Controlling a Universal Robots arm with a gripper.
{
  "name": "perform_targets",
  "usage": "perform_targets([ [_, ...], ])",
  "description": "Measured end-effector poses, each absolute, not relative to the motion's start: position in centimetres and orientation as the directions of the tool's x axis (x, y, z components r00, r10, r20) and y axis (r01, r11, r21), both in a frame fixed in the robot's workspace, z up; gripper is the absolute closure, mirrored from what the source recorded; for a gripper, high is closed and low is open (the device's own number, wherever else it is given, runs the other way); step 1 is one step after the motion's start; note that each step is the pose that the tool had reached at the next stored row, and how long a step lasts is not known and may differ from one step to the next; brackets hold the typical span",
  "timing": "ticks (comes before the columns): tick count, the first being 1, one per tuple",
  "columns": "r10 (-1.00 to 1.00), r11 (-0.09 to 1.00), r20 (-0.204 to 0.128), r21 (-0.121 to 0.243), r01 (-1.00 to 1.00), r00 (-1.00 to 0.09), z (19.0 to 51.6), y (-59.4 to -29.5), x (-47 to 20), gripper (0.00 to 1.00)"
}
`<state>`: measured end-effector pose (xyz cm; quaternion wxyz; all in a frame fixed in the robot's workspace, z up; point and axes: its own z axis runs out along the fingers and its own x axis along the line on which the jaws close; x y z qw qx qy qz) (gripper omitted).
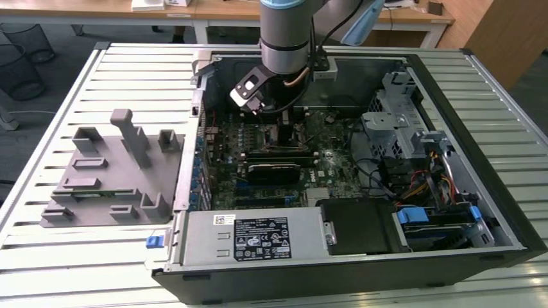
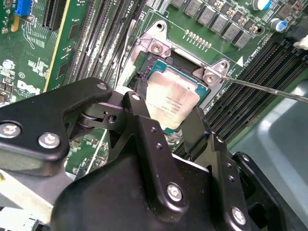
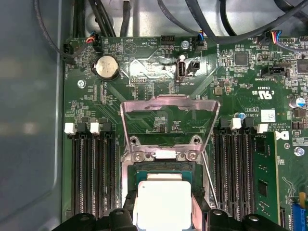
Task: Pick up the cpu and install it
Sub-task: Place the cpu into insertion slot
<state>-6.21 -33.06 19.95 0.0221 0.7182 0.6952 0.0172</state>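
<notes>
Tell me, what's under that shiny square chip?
The cpu lies over the socket frame, whose metal rim shows around it. Whether it is fully seated, and the contacts beneath, cannot be seen: the chip covers them.

Exterior view above open case (image 1: 342,276), both wrist views close over socket (image 2: 159,48) (image 3: 166,155)

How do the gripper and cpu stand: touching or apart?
Touching: in the second wrist view the gripper clamps the cpu between its fingers.

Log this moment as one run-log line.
claw: shut on cpu | cpu: over open socket | load plate: raised | seated: cannot tell
</notes>
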Motion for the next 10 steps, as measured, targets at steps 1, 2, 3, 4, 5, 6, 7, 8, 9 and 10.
perform_targets([
  [1,0.999,-0.032,-0.006,0.056,0.998,0.033,19.93,-33.06,-6.19,0.47],
  [2,0.999,-0.033,-0.006,0.056,0.998,0.033,19.90,-33.06,-6.19,0.47],
  [3,0.999,-0.033,-0.006,0.056,0.998,0.033,19.87,-33.06,-6.19,0.47],
  [4,0.999,-0.033,-0.006,0.056,0.998,0.033,19.83,-33.05,-6.18,0.47],
  [5,0.999,-0.032,-0.006,0.056,0.998,0.033,19.78,-33.05,-6.18,0.47],
  [6,0.999,-0.032,-0.006,0.056,0.998,0.033,19.71,-33.05,-6.18,0.47],
  [7,0.999,-0.032,-0.006,0.056,0.998,0.033,19.66,-33.06,-6.18,0.47],
  [8,0.999,-0.032,-0.006,0.056,0.998,0.033,19.61,-33.06,-6.18,0.47],
  [9,0.999,-0.032,-0.006,0.056,0.998,0.033,19.58,-33.06,-6.18,0.47],
  [10,0.999,-0.032,-0.006,0.056,0.998,0.032,19.55,-33.06,-6.18,0.47],
])
